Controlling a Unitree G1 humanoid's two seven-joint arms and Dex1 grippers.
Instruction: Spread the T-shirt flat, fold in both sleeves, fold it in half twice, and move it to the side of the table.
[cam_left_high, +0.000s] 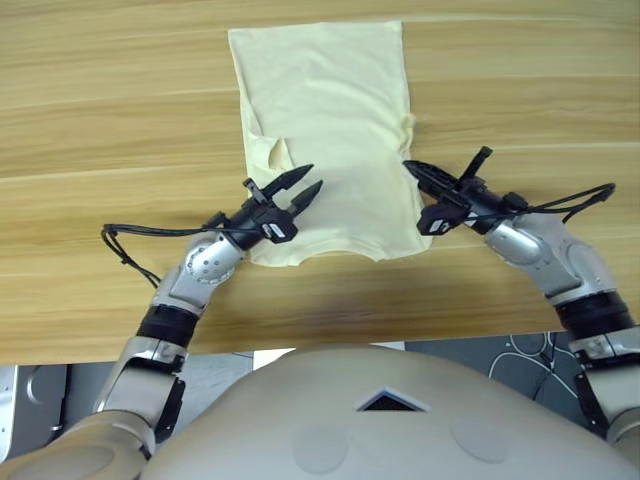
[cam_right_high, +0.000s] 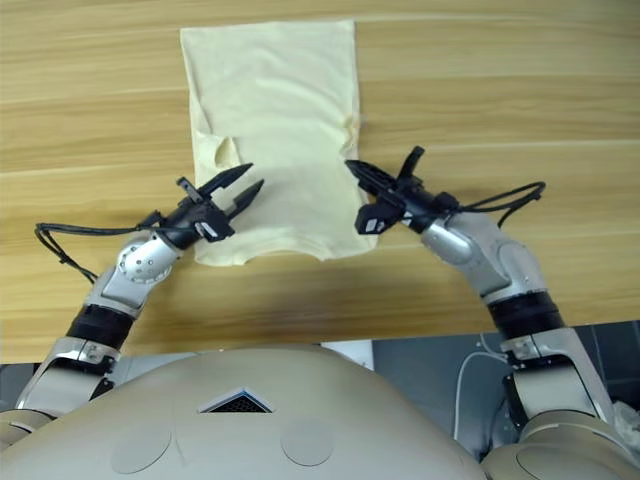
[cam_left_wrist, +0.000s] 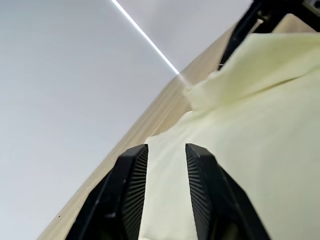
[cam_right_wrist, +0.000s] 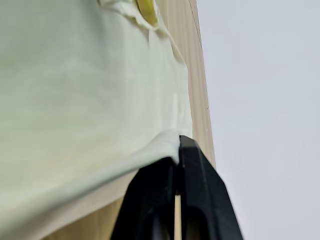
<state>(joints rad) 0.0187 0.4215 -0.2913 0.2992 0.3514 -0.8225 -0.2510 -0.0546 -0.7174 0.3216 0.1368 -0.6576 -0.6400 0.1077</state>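
While it lies lengthwise on the bench (cam_left_high: 100, 110), sleeves folded in, the T-shirt (cam_left_high: 330, 120) is met at both near sides: left claw (cam_left_high: 313, 177) released, spread over the left edge; right claw (cam_left_high: 410, 168) clenched on the right edge. Black cables (cam_left_high: 150, 230) loop beside both wrists.

Free passage over table (cam_left_high: 100, 120) either side of T-shirt (cam_left_high: 330, 110)

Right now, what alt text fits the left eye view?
A pale yellow T-shirt, sleeves folded in, lies on a wooden table. The left claw hovers open over its near left part; the right claw pinches its right edge.
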